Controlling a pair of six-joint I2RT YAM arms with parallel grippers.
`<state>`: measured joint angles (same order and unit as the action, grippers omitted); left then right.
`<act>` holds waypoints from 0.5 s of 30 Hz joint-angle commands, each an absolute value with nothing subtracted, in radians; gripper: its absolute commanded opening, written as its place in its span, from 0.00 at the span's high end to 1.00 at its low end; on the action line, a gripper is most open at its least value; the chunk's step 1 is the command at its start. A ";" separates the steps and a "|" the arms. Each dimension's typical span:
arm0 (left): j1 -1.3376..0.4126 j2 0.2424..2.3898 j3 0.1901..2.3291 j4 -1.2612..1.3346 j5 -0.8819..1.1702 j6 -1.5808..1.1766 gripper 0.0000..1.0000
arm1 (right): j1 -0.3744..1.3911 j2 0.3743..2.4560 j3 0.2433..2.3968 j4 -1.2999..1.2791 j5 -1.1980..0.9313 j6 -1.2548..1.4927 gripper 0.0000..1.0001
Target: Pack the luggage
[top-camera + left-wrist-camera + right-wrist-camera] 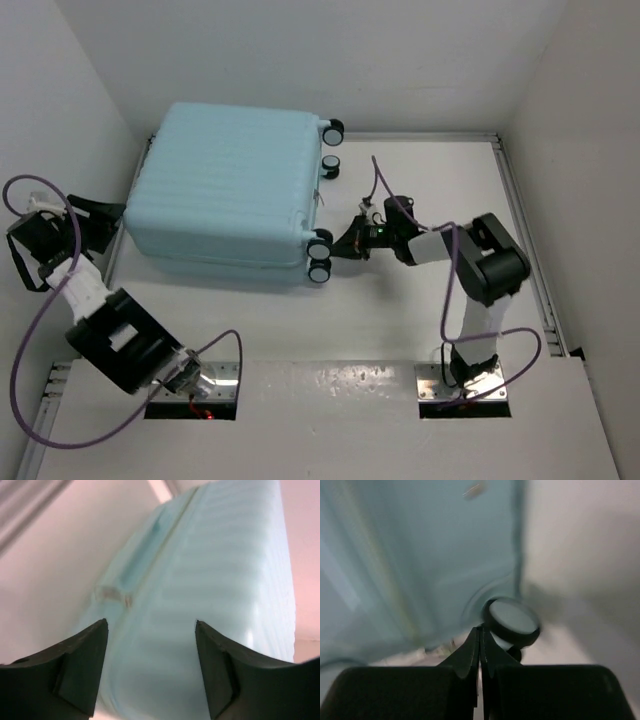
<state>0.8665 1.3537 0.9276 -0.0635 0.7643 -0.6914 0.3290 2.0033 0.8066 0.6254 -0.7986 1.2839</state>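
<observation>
Aqua hard-shell suitcase lies shut, flat on surface, far left. Left end effector wide, empty, facing side handle. Right end effector pinched closed, nothing between fingers, just beside wheel. Likely step: working seam at wheel end. Next move needs zipper pull found; none visible.

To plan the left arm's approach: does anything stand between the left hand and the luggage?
Nothing visible does. The open left hand faces the luggage directly, with no object between them.
</observation>
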 commanded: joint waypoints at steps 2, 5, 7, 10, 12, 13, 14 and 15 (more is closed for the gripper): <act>0.888 1.160 0.832 -0.483 0.694 -0.557 0.33 | 0.400 1.708 0.742 0.469 -1.000 1.008 1.00; 0.917 1.031 0.810 -0.714 0.590 -0.491 0.40 | 0.364 1.519 0.723 0.305 -0.960 0.798 1.00; 0.917 0.997 0.810 -0.793 0.551 -0.480 0.43 | 0.335 1.432 0.696 0.244 -0.894 0.681 1.00; 0.917 0.986 0.769 -0.784 0.509 -0.492 0.50 | 0.256 1.268 0.667 0.086 -0.816 0.563 0.96; 0.917 1.020 0.670 -0.650 0.584 -0.532 0.56 | 0.191 1.224 0.635 0.049 -0.763 0.517 0.90; 0.902 1.046 0.637 -0.585 0.601 -0.554 0.57 | 0.175 1.169 0.629 0.035 -0.746 0.499 0.81; 0.879 1.077 0.603 -0.486 0.623 -0.634 0.59 | 0.148 1.158 0.618 0.034 -0.747 0.486 0.78; 0.814 1.118 0.572 -0.375 0.685 -0.665 0.59 | 0.131 1.149 0.612 0.031 -0.747 0.471 0.76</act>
